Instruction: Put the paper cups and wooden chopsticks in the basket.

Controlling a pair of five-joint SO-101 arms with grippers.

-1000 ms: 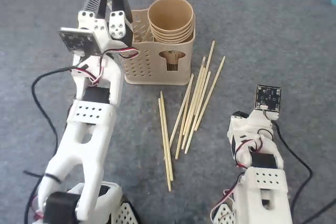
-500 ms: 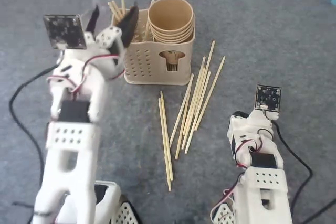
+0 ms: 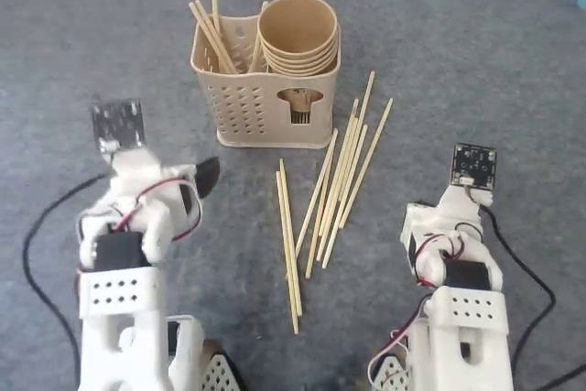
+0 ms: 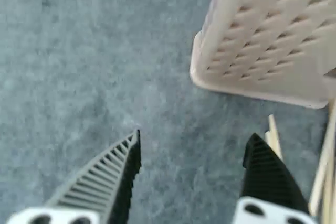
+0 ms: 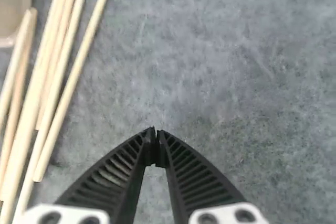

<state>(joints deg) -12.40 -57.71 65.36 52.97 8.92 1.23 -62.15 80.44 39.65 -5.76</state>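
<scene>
Wooden chopsticks are lying between both arms.
Left tool is gaping, right tool closed; sticks are pointing toward the basket.

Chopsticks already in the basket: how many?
4 visible: three chopsticks lean together in the basket's left compartment, one stands against the cups; others may be hidden behind.

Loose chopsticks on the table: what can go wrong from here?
1. The loose chopsticks lie crossed and touching, so jaws closing on one may drag or scatter its neighbours.
2. The stowed chopsticks lean out past the rim of the basket. An arm coming over could catch them.
3. The paper cups fill one compartment, so new sticks have only the other to land in and may miss.
</scene>
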